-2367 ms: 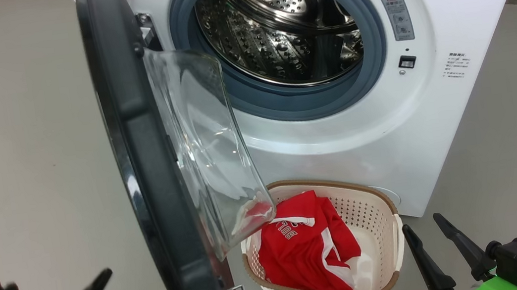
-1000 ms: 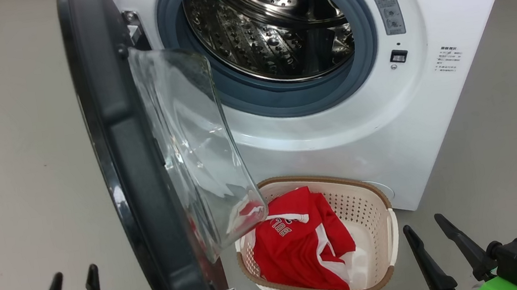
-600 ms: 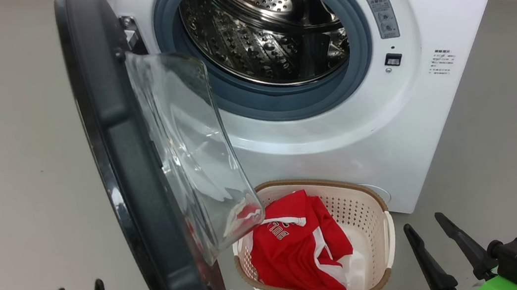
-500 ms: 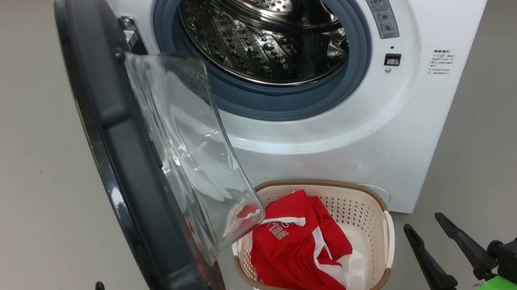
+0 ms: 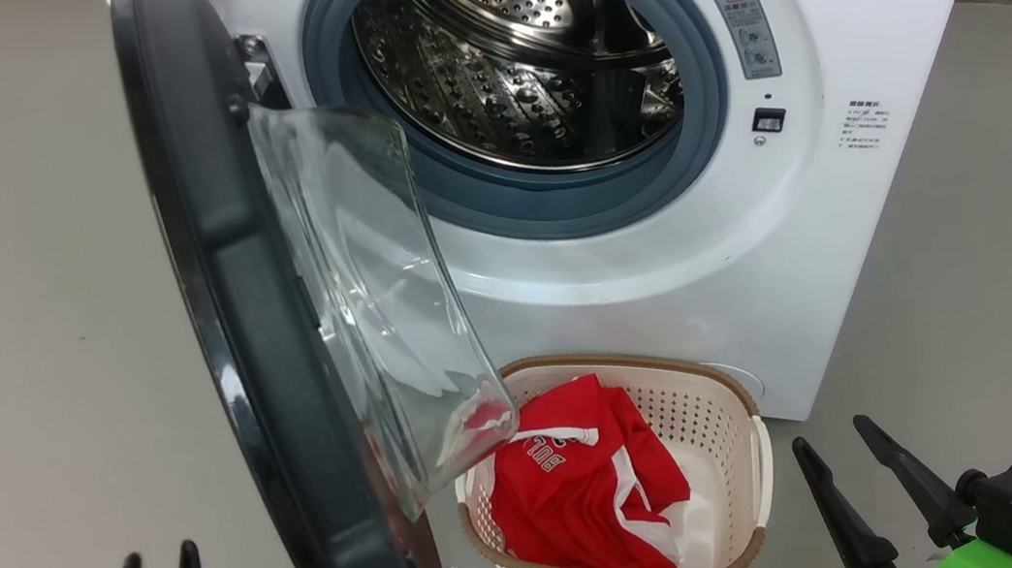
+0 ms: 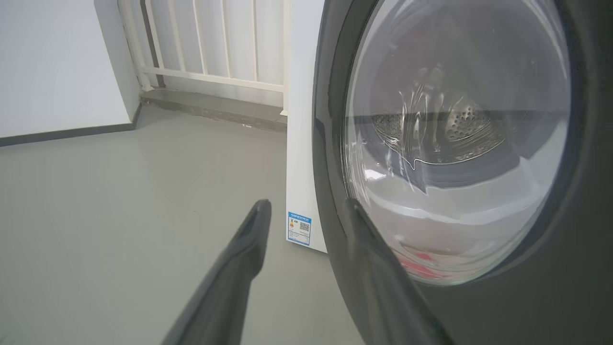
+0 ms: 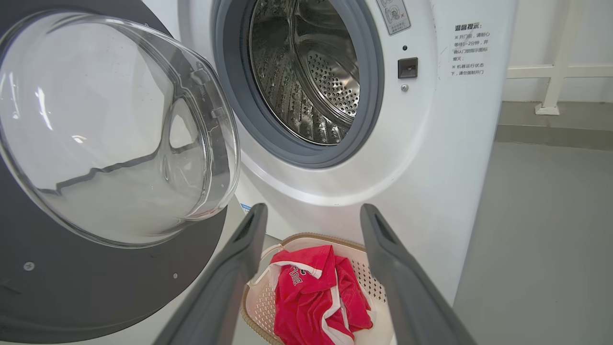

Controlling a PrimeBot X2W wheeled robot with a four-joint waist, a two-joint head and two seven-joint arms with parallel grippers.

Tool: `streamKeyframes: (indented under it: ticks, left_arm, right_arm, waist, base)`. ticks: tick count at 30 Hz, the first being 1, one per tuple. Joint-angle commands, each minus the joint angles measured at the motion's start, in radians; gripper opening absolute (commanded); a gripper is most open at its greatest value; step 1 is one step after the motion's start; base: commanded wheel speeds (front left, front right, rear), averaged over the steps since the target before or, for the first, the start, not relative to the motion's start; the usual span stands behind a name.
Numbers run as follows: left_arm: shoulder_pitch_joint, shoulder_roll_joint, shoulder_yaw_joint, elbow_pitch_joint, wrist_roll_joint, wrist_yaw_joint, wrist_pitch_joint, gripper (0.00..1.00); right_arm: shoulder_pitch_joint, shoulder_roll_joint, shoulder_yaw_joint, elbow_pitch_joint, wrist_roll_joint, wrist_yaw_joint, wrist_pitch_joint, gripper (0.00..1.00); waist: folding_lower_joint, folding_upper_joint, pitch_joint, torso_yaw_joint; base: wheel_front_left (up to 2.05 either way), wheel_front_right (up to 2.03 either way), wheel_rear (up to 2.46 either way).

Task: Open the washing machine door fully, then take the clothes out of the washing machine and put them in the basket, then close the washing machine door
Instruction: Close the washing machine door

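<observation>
The white washing machine [image 5: 752, 222] stands with its steel drum [image 5: 525, 57] showing no garments. The washing machine door [image 5: 243, 289] hangs wide open to the left, edge-on, its glass bowl [image 5: 370, 292] bulging right. Red and white clothes [image 5: 583, 499] lie in the cream basket [image 5: 759, 495] on the floor below the opening. My left gripper [image 5: 160, 554] is open and low, left of the door. In the left wrist view this gripper [image 6: 306, 203] faces the door's outer face [image 6: 589, 191], its right finger over the black rim. My right gripper [image 5: 829, 435] is open beside the basket.
Grey floor [image 5: 15, 339] spreads to the left of the door and to the right of the machine. A white railing [image 6: 215, 43] and a wall stand behind the machine. The right wrist view looks between open fingers [image 7: 239, 258] down at the basket [image 7: 254, 306].
My left gripper has turned from sideways to fingers-up and sunk lower in the head view, its fingers much wider apart. The camera shifted slightly. Door, basket and right gripper are unchanged.
</observation>
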Motion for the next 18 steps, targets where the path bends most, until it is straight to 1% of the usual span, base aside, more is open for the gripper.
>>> streamKeyframes:
  ticks: [1, 4, 8, 11, 18]
  left_arm:
    - [-0.004, 0.020, 0.019, -0.048, -0.011, -0.005, -0.012, 0.00]
    - [-0.002, 0.024, 0.005, -0.085, -0.023, -0.005, -0.012, 0.00]
    - [0.011, 0.042, -0.039, -0.158, -0.034, -0.005, -0.012, 0.00]
    - [0.024, 0.060, -0.098, -0.222, -0.047, -0.006, -0.012, 0.00]
    - [0.023, 0.089, -0.189, -0.298, -0.049, -0.006, -0.012, 0.00]
  right_arm:
    - [-0.017, -0.011, 0.019, -0.024, 0.000, 0.006, -0.006, 1.00]
    - [-0.017, -0.009, 0.018, -0.025, -0.001, 0.006, -0.006, 1.00]
    - [-0.022, -0.007, 0.014, -0.025, -0.003, 0.006, -0.006, 1.00]
    - [-0.029, -0.004, 0.013, -0.025, -0.003, 0.006, -0.006, 1.00]
    - [-0.040, 0.003, 0.012, -0.026, -0.004, 0.006, -0.006, 1.00]
  waist:
    - [0.0000, 0.0000, 0.002, -0.001]
    - [0.0000, 0.0000, 0.005, -0.001]
    - [0.0000, 0.0000, 0.014, -0.004]
    - [0.0000, 0.0000, 0.021, -0.010]
    - [0.0000, 0.0000, 0.038, -0.029]
  base:
    - [0.00, 0.00, 0.00]
    - [0.00, 0.00, 0.00]
    - [0.00, 0.00, 0.00]
    - [0.00, 0.00, 0.00]
    - [0.00, 0.00, 0.00]
